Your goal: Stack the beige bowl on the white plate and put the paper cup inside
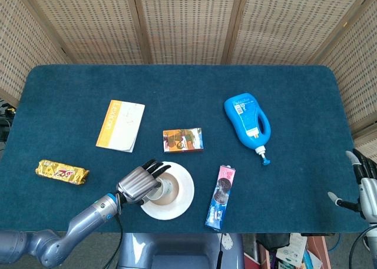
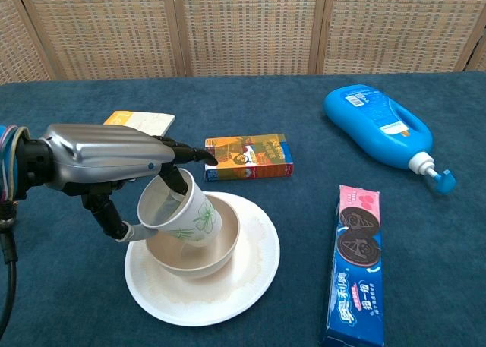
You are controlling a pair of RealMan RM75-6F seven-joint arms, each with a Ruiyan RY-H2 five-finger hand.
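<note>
The beige bowl [image 2: 216, 248] sits on the white plate [image 2: 243, 279] near the table's front edge; the same plate [image 1: 184, 189] shows in the head view. My left hand [image 2: 114, 161] [image 1: 139, 183] holds the paper cup [image 2: 178, 214], tilted, with its base down inside the bowl. The cup's mouth points up and to the left. In the head view my hand covers much of the bowl and cup. At the far right edge, off the table, my right hand [image 1: 364, 189] hangs with fingers apart and nothing in it.
A small orange box [image 2: 249, 157] lies just behind the plate. A cookie packet [image 2: 355, 263] lies to the plate's right, a blue bottle [image 2: 380, 127] further back. A yellow booklet [image 1: 121, 125] and a gold snack bar [image 1: 62, 172] lie on the left.
</note>
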